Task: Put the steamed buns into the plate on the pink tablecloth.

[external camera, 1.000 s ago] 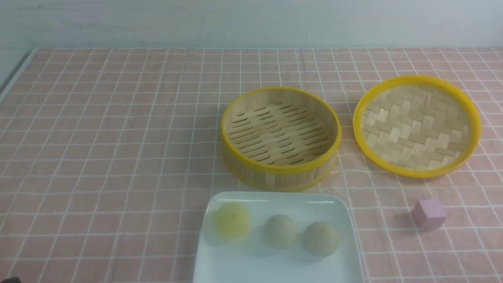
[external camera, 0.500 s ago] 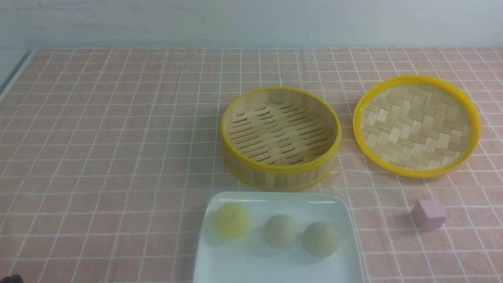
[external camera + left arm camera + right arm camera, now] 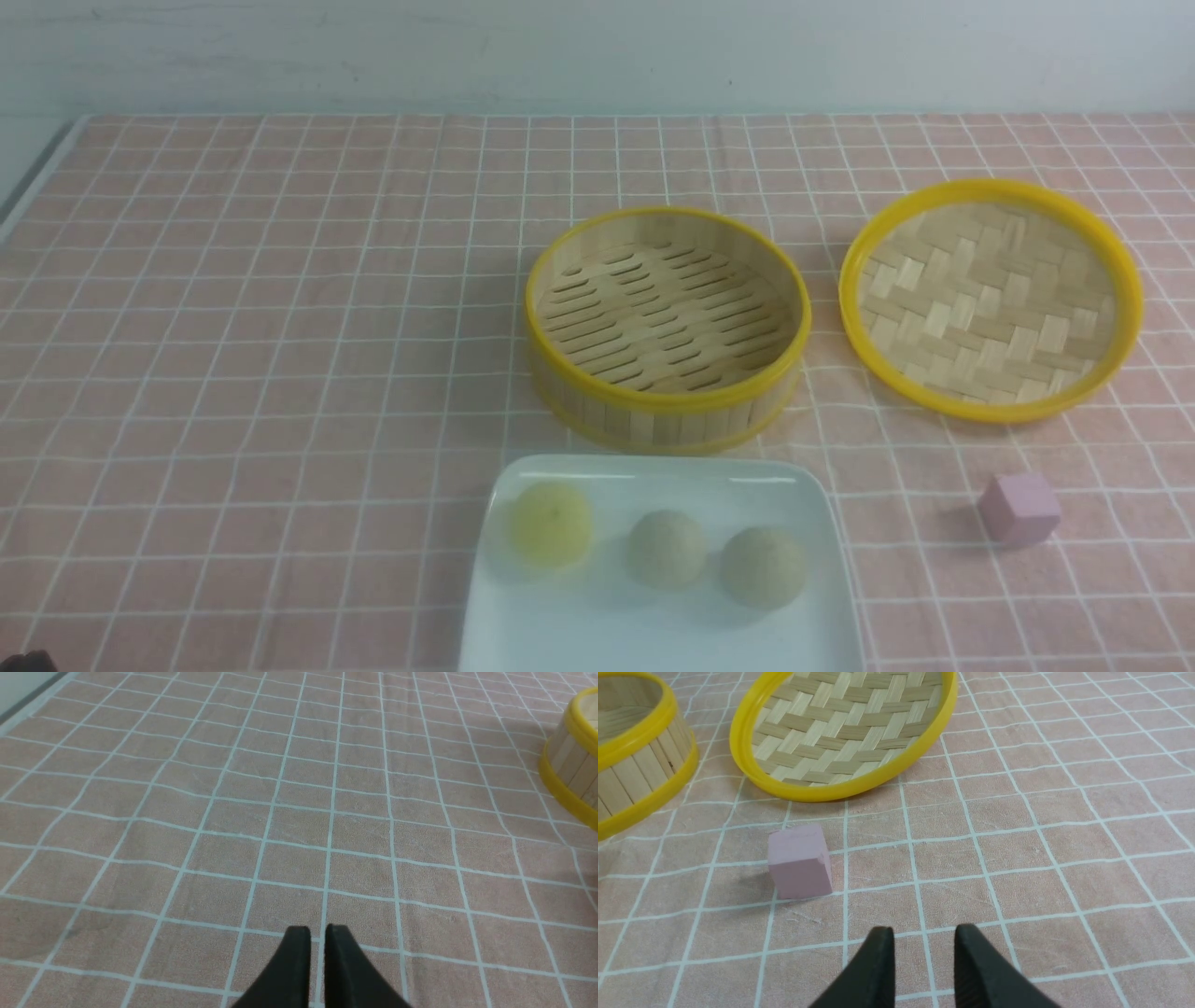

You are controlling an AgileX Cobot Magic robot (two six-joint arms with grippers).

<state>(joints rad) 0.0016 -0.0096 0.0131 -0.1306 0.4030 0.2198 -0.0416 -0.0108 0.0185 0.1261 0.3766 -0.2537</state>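
Grippers: left [image 3: 318,928] nearly shut, right [image 3: 925,931] jaws parted — the plate's [image 3: 661,639] near edge cut off.

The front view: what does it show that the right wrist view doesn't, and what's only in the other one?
Only the front view shows the yellow bun, the two greyish-beige buns and most of the white plate they sit on.

Only the right wrist view shows the right gripper, its jaws apart with nothing between them.

Both show the steamer basket, the woven lid, the pink cube and the pink tablecloth.
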